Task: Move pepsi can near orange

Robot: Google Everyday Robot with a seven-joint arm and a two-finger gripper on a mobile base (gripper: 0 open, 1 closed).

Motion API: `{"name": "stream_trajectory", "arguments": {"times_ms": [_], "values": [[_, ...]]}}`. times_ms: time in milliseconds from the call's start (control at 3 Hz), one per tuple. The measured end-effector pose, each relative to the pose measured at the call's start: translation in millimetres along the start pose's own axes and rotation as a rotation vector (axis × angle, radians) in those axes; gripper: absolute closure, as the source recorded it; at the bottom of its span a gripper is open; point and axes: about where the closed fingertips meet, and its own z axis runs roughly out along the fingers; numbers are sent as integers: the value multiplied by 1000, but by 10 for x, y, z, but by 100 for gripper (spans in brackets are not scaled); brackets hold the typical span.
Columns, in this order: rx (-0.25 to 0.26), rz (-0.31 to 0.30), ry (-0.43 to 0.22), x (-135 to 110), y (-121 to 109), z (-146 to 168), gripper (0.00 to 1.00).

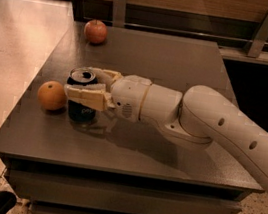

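Releasing the pepsi can (81, 113) at left-centre of frame, just right of the orange (51, 95) | gripper (85, 84) opening at the can's sides | risk: drifting further left could knock the orange rolling toward the table (182, 61) edge; a tilted release could topple the can.

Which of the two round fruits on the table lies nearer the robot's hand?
The orange, just beside the hand releasing the pepsi can; the redder apple sits at the far edge.
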Motion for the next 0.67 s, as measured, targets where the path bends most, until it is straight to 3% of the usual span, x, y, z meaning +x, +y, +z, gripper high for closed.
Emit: {"name": "stream_trajectory", "arguments": {"times_ms": [667], "values": [[-3,-2,-1,-22,22,17,31]]}}
